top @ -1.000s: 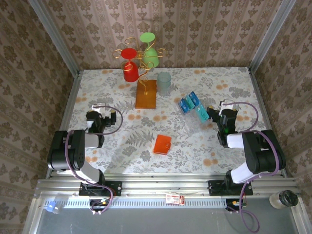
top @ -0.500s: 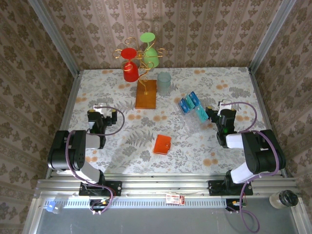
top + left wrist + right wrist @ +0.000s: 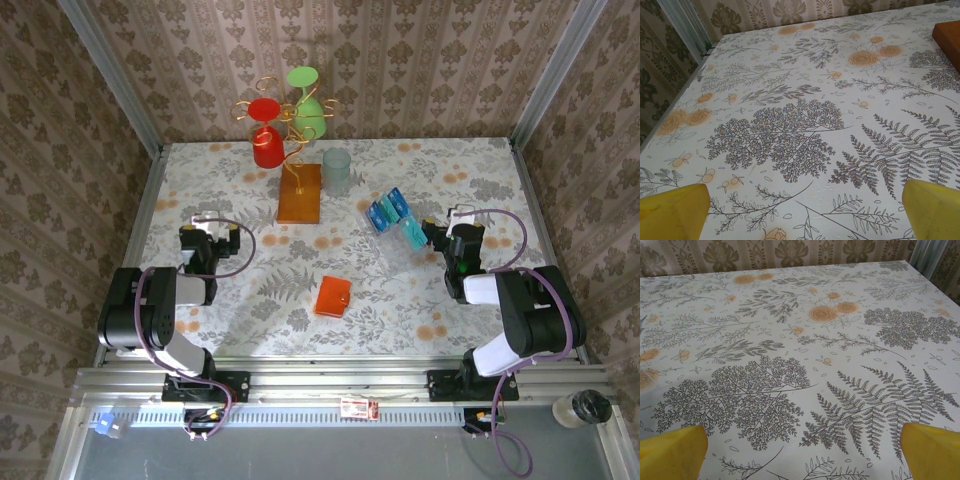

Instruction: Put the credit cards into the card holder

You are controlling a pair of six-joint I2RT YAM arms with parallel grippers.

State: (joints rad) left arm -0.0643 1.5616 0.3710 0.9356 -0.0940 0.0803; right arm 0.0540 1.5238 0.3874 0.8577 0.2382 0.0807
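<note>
Left hand (image 3: 208, 232) rightward; cards (image 3: 395, 215) beside right hand (image 3: 452, 228)

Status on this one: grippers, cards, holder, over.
Left gripper and right gripper open, empty. Credit cards fanned beside right gripper. Card holder mid-table, looks shut. Nothing between them.

The left arm (image 3: 150, 312) and right arm (image 3: 528, 318) are black with pale grey shells, each looped by a purple cable (image 3: 247, 245). The left end effector (image 3: 800, 212) and right end effector (image 3: 802, 450) have blunt yellow fingers (image 3: 672, 450).
</note>
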